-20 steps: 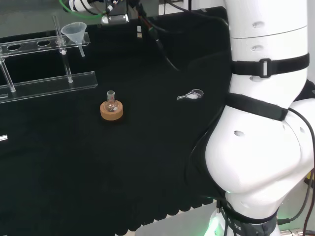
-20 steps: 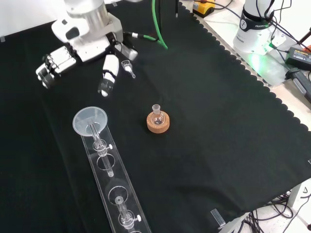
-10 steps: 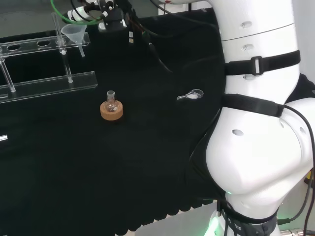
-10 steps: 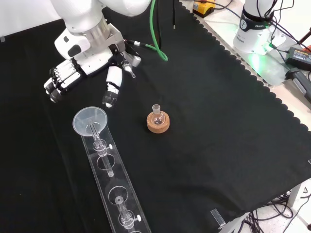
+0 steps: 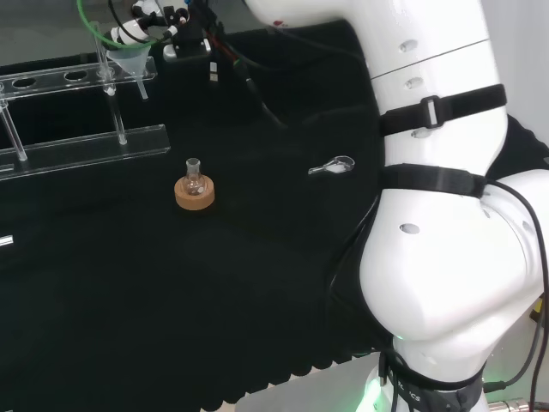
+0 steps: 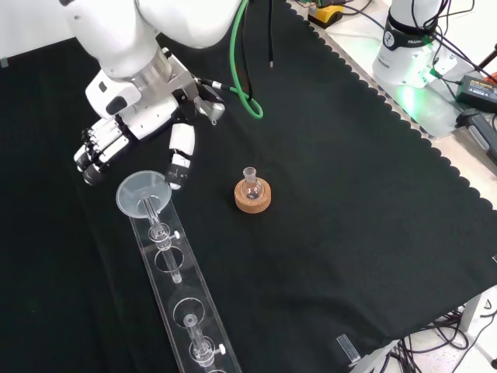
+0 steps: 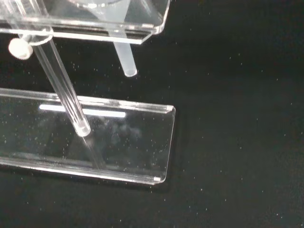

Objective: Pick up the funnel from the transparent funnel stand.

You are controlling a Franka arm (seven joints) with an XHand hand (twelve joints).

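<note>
The robot's hand point(image 6: 132, 136), fingers spread open, hovers just beside the funnel point(image 6: 143, 194), which sits in the end hole of the clear stand point(image 6: 175, 284), poised to grasp it.

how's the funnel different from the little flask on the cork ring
The funnel is a wide open cone with a thin stem; the flask is a small round bulb with a short narrow neck. The funnel hangs raised in the transparent funnel stand, stem pointing down through a hole; the flask sits low on a cork ring on the cloth. The hand is close by the funnel, away from the flask. Both are clear and upright.
</note>
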